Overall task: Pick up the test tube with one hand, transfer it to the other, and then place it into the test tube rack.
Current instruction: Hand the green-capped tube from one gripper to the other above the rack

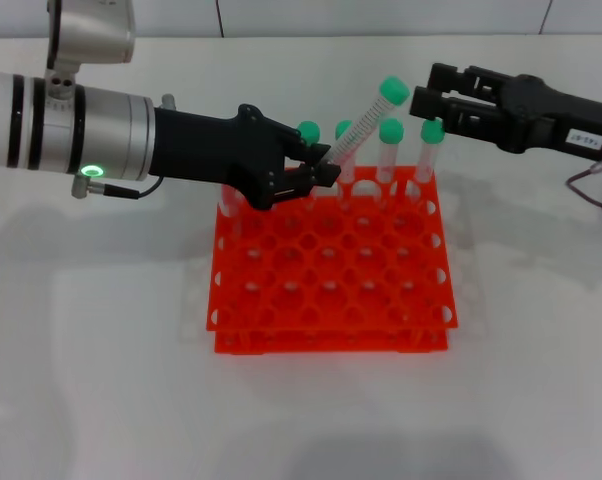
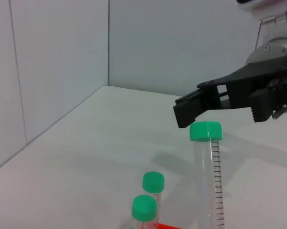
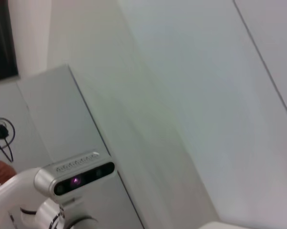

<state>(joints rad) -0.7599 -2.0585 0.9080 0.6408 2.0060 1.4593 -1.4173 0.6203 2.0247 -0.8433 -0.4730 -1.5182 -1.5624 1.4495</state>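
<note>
My left gripper [image 1: 324, 172], black and unlabelled, is shut on the lower part of a clear test tube [image 1: 362, 125]. It holds the tube tilted up to the right above the back row of the orange rack [image 1: 331, 290]. The tube's green cap [image 1: 393, 92] is just left of my right gripper [image 1: 428, 90]. That gripper is black with a white label, open, and not touching the cap. In the left wrist view the held tube [image 2: 208, 176] stands just below the right gripper [image 2: 220, 113]. The right wrist view shows none of these.
Several other green-capped tubes [image 1: 390, 135] stand in the rack's back row; two show in the left wrist view [image 2: 153, 182]. The rack sits on a white table [image 1: 101, 380] with walls behind. A cable [image 1: 591, 185] hangs at the right arm.
</note>
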